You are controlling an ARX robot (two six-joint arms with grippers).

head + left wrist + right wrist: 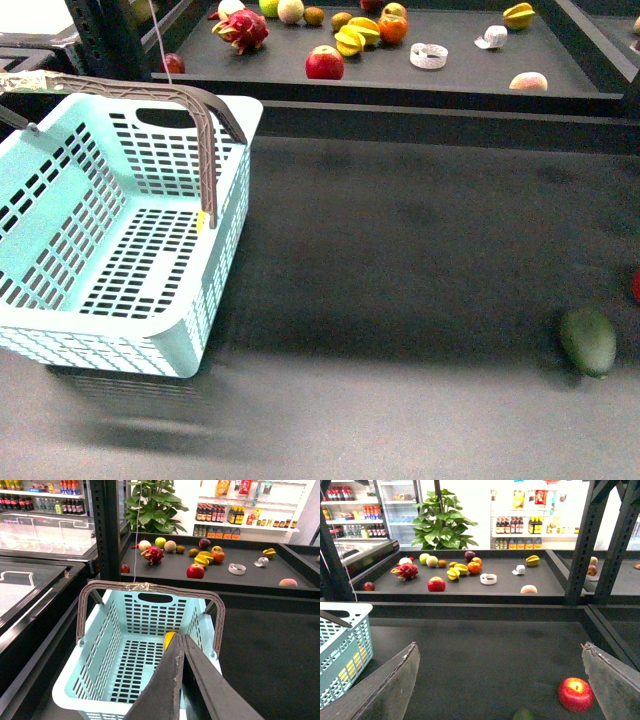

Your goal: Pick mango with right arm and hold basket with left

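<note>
The light turquoise basket (pixel 120 250) stands at the left of the dark table, one grey-brown handle (pixel 205 130) raised. In the left wrist view the basket (pixel 145 615) lies below my left gripper (pixel 181 637), which is shut with its tips over the middle of its inside. A small yellow-orange bit (pixel 170 637) shows just past the tips; I cannot tell whether it is the mango. My right gripper (pixel 500 647) is open and empty above bare table. Neither arm shows in the front view.
A dark green oval fruit (pixel 588 340) lies at the right front. A red apple (pixel 575 694) sits beside my right finger (pixel 615 680). The back shelf (pixel 450 85) holds a dragon fruit (pixel 242 28), starfruits (pixel 355 36) and other fruit.
</note>
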